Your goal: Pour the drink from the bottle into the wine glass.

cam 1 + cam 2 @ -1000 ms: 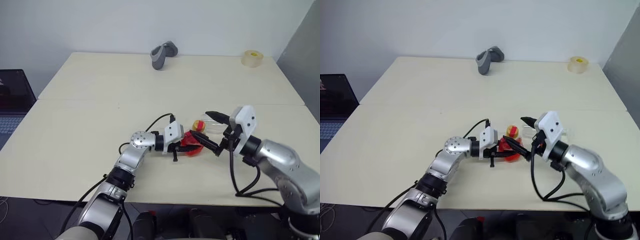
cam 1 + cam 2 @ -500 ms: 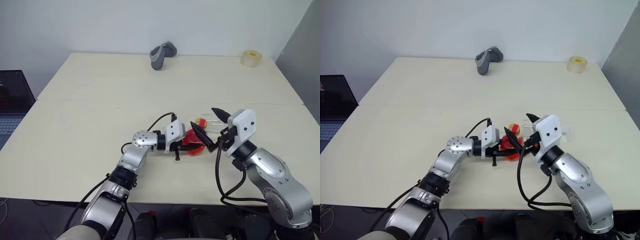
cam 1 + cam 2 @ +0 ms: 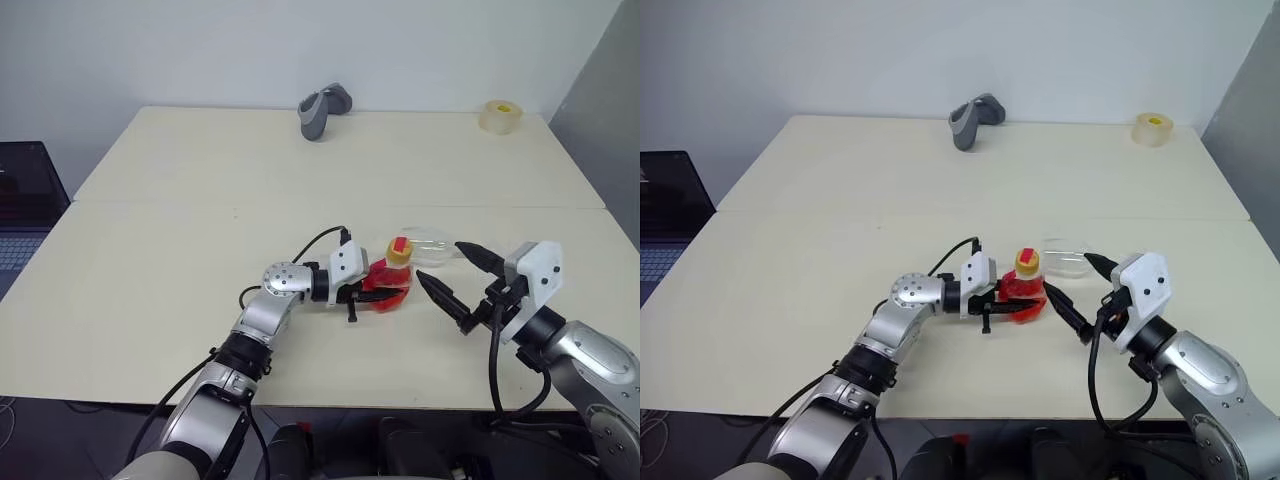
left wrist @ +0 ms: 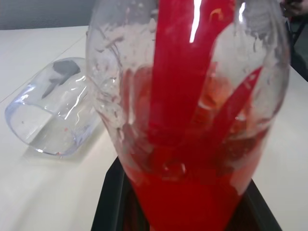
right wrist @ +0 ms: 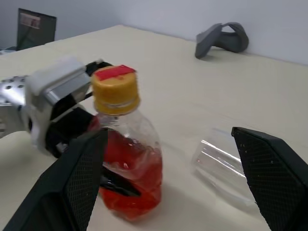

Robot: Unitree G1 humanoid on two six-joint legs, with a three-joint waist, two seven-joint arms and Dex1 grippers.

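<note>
Holding the capped bottle (image 5: pixel 126 163) upright on the counter (image 3: pixel 200 180) with my left gripper (image 3: pixel 372 295) clamped round its base, I've got the right gripper (image 3: pixel 455 282) spread wide beside it; the wine glass (image 5: pixel 226 166) lies tipped over just behind.

Glossy clear plastic bottle (image 5: pixel 126 168), matt table (image 3: pixel 200 260)

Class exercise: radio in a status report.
Left end effector shut on capped bottle. Right end effector open, empty. Wine glass lying down.
</note>
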